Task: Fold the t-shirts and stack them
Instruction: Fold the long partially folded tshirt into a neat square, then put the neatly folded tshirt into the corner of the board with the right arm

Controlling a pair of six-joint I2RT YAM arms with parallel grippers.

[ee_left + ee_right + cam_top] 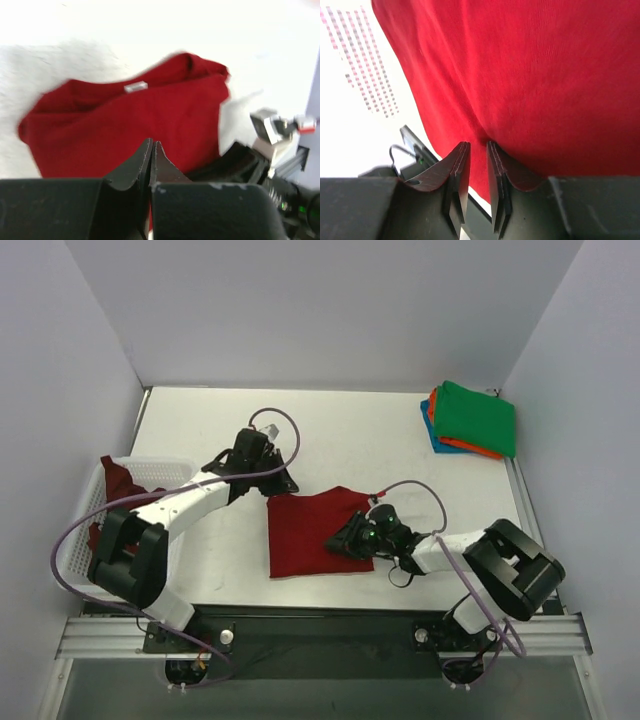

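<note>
A bright red cloth t-shirt [305, 535] lies folded flat in the middle of the white bench [360, 440]. The left tool [151, 142] hovers just beyond its far edge, jaws pressed together on nothing. The right tool [477, 144] sits at the shirt's right edge, jaws a narrow slit apart; whether cloth is pinched I cannot tell. At far right, a folded green shirt [478, 415] tops orange [455, 445] and blue [432, 430] ones. A darker maroon shirt [118, 478] lies in the white mesh basket [160, 468] at left
</note>
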